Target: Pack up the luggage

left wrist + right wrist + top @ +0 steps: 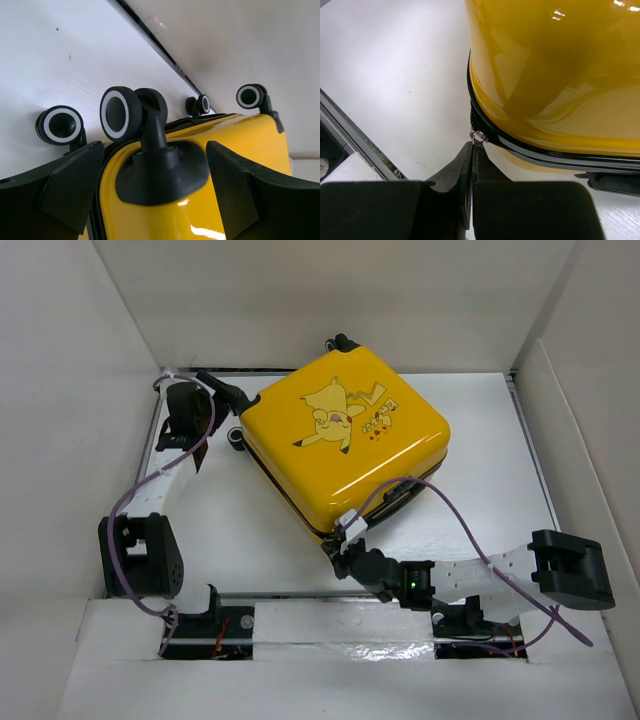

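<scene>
We see the luggage point(345, 435), a glossy yellow hard-shell case with a Pikachu print, lying closed and askew on the white table point(480, 500). Only the overhead view shows the print. The left wrist view shows black-and-white casters point(121, 113) and the left gripper point(157, 195), jaws apart astride a wheel mount point(165, 170). The right wrist view shows the right gripper point(471, 148) pinched together on a metal zip pull point(478, 135).

The yellow luggage point(345, 440) lies flat and closed on the white surface point(480, 470), print side up, turned cornerwise, its wheels point(237, 439) toward the far left.
</scene>
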{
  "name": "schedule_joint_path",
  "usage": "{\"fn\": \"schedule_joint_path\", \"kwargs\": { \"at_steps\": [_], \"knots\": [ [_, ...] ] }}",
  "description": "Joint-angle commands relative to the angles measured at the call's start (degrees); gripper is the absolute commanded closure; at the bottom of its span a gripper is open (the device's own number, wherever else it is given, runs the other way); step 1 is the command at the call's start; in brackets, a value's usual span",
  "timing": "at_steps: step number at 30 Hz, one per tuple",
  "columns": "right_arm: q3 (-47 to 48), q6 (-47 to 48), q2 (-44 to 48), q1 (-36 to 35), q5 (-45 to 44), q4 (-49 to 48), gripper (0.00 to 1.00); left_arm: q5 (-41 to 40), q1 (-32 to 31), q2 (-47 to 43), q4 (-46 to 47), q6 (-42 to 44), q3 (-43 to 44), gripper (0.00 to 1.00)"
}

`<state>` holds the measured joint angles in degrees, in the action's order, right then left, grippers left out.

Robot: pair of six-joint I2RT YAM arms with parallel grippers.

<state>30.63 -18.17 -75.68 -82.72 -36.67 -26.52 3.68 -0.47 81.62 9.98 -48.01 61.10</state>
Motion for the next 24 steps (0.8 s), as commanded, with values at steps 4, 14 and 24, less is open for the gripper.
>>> {"fn": "schedule_joint_path", "kwargs": {
  "at_steps": [4, 14, 24],
  "knots": [
    [-1.7, -1.2, 2.9, -3.7, 9.3, -5.8, 1.0, 4.4, 0.1, 6.9, -0.7, 1.9, 9.3, 0.19],
    [-3.2, -1.8, 4.7, -3.7, 8.6, -5.2, 1.0, 6.9, 0.1, 17.7, -1.1, 1.1, 17.6, 0.22],
    [-3.2, -2.0, 5.5, -3.2, 8.4, -4.1, 1.0, 9.9, -1.0, 20.5, 6.5, -4.0, 16.5, 0.32]
  ]
}}
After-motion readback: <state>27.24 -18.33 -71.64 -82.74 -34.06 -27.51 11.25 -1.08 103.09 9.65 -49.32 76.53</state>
